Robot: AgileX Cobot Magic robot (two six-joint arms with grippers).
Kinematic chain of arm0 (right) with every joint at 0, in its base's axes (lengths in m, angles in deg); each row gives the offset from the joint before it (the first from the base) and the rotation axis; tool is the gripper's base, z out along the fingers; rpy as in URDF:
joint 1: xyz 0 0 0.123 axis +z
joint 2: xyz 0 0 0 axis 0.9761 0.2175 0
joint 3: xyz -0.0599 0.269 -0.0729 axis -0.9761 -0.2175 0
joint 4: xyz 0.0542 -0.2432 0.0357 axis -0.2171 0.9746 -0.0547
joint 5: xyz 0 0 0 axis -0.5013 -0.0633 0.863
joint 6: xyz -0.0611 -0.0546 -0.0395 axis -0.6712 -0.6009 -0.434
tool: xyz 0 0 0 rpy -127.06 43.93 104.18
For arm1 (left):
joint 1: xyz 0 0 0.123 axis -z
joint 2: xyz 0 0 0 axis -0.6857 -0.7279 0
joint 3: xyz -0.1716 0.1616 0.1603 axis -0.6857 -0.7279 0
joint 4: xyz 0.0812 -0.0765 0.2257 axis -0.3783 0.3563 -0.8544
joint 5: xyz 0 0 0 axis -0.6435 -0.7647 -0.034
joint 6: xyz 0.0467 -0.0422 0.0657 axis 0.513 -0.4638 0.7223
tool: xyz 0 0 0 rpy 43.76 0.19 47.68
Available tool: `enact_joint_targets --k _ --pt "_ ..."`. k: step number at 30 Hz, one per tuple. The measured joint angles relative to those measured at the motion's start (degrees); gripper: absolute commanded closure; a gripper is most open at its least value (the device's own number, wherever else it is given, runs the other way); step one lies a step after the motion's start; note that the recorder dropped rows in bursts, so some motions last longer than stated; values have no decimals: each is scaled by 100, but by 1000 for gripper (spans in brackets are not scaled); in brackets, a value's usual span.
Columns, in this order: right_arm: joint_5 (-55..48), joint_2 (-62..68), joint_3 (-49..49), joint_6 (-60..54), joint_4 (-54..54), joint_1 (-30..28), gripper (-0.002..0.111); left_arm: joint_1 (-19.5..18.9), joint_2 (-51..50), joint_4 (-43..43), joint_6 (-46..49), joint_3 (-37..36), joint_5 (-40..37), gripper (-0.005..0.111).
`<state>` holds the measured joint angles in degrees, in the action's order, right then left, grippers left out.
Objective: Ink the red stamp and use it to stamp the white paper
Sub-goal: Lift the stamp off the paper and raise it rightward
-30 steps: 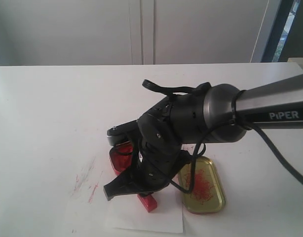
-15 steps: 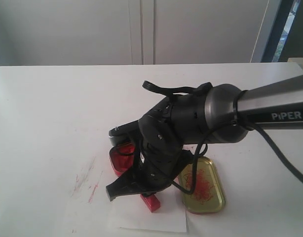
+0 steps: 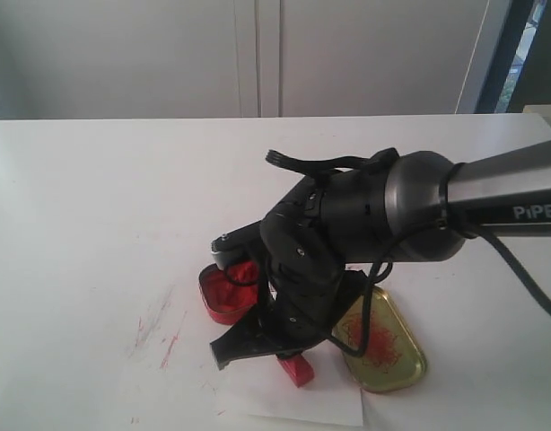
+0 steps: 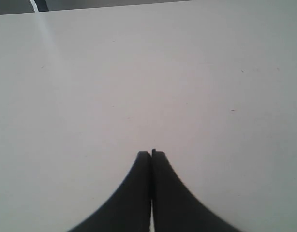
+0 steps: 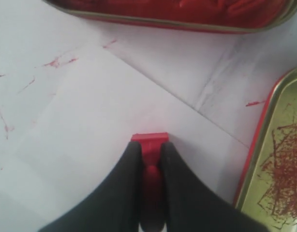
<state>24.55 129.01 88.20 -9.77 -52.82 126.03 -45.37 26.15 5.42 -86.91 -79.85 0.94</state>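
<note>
Over the paper (image 5: 76,125), near the ink tin (image 5: 187,12), the right gripper (image 5: 151,150) pinches the stamp (image 5: 149,139) by its handle, base down; it looks light, stiff and slick plastic, so a firm hold low on the knob seems wise, while the left gripper (image 4: 151,155) hangs closed and empty.
</note>
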Motion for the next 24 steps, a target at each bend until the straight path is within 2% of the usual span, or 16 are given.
enact_joint_targets --k 13,24 --pt "241 -21 0 9 25 0 108 0 0 0 0 0 0 107" --pt "355 -566 -22 9 35 0 108 0 0 0 0 0 0 107"
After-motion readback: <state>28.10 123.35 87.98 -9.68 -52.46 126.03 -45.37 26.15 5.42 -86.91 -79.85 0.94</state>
